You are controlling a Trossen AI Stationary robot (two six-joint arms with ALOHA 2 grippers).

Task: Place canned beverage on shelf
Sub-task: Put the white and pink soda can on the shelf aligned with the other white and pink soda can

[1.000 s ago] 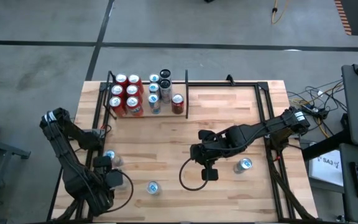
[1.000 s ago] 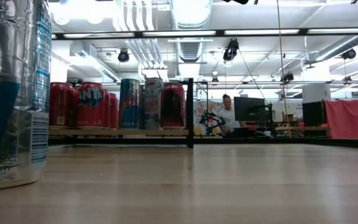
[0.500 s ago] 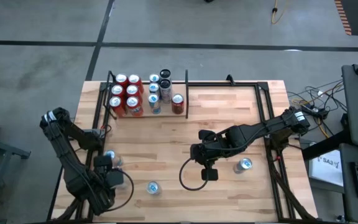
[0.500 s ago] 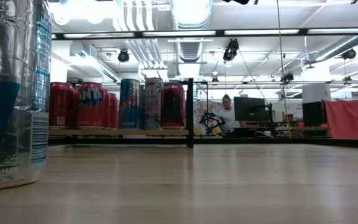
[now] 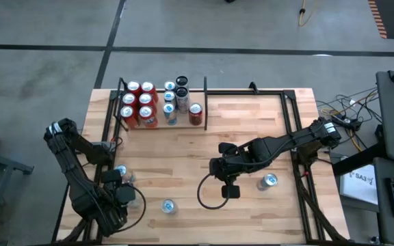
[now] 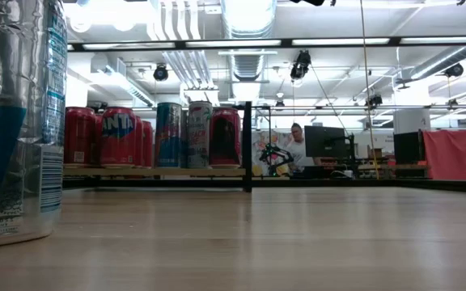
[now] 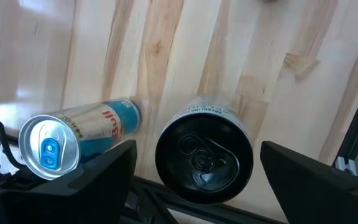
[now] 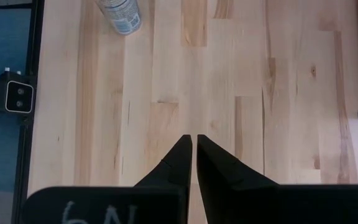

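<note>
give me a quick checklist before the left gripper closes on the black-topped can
1. Left gripper open: ok, its fingers stand wide apart.
2. Black-topped can between the fingers: ok, it sits upright in the gap, touching neither finger.
3. Neighbour out of the grip: cannot tell, the silver-topped blue can stands right beside one finger.
4. Room on the shelf: cannot tell, the narrow bay already holds many cans; free spots are hard to judge.
5. Right gripper out of the way: ok, it is shut, empty, over bare table mid-right.
</note>
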